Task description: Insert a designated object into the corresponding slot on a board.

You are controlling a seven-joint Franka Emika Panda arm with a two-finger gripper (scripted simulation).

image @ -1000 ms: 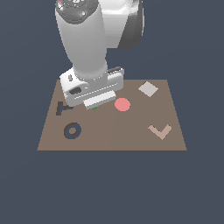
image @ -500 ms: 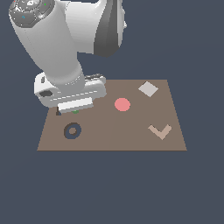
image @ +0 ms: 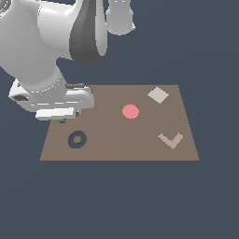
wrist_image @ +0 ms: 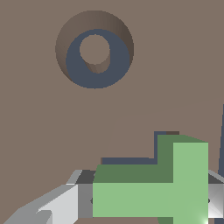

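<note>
A simulated test scene, not a real room: a flat brown rectangular board (image: 116, 149) floats in a plain dark blue-grey void, the smooth white and grey robot arm (image: 46, 56) is shaded without texture, and small flat shapes lie as simple solid-colour renders

The big white arm (image: 51, 51) reaches down from the upper part of the exterior view, on that view's left, with a dark band at its elbow joint. Its wrist bends so the flat white hand block sits level and low. Under it the pincer (image: 62, 120) points straight down, mostly hidden by the hand. In the wrist view the grey fingers (wrist_image: 57, 205) stand on either side of the green T block (wrist_image: 151, 192), closed against it and holding it between them.
</note>
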